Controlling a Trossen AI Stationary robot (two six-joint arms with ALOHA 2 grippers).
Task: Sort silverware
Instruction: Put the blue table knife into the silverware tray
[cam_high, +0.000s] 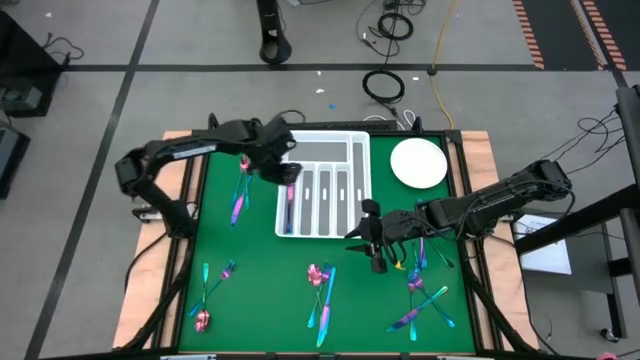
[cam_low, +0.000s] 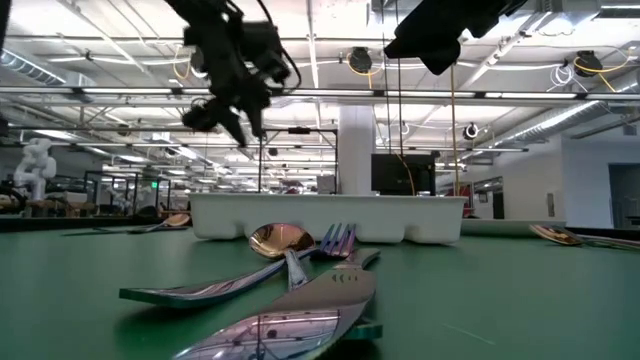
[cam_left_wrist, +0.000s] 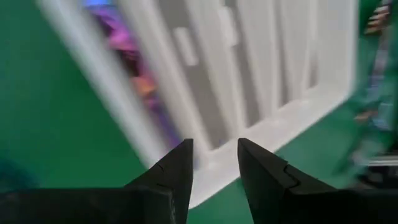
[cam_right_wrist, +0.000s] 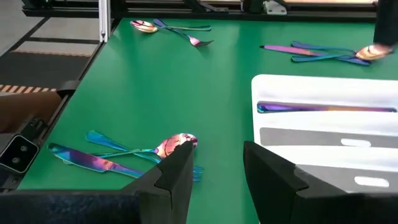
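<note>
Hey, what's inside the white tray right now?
One iridescent utensil lies in the white tray's leftmost slot, and the other slots look empty. The left gripper covers that slot's far end.

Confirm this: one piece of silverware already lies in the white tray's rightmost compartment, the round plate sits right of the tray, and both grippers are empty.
Wrong compartment. The high view shows the single iridescent piece in the leftmost slot of the white tray, below the left gripper. The rest holds: the round plate sits right of the tray, and the left gripper and right gripper both hold nothing.
</note>
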